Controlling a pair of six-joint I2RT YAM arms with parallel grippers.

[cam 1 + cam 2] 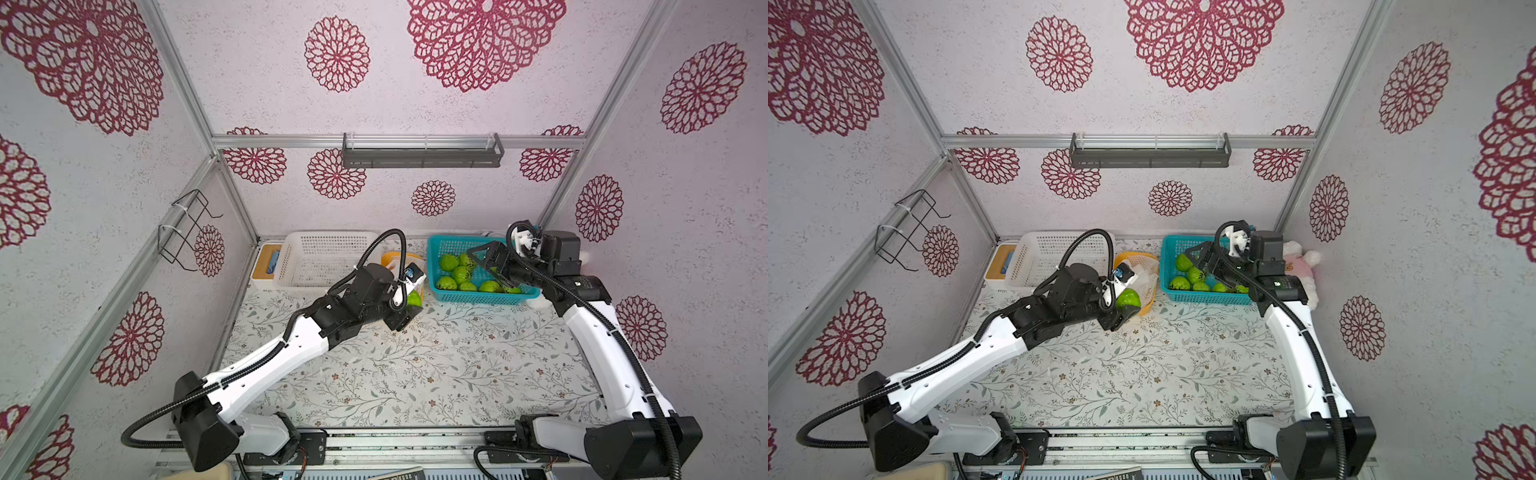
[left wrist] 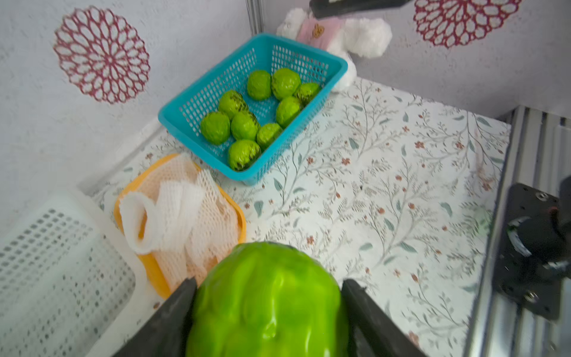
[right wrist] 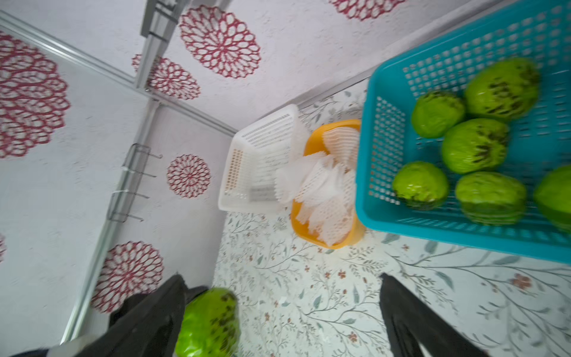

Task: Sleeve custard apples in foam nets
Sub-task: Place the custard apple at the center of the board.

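Gripping a custard apple [image 2: 268, 306], left claw [image 2: 268, 286]; right claw [image 3: 282, 281] agape.

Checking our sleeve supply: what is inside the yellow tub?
White foam nets fill the yellow tub, heaped loosely, one curled open like a tube. The tub's floor and anything beneath the heap are covered.

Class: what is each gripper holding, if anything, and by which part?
The left gripper clamps a custard apple by its opposite sides; the right gripper, open, holds nothing.
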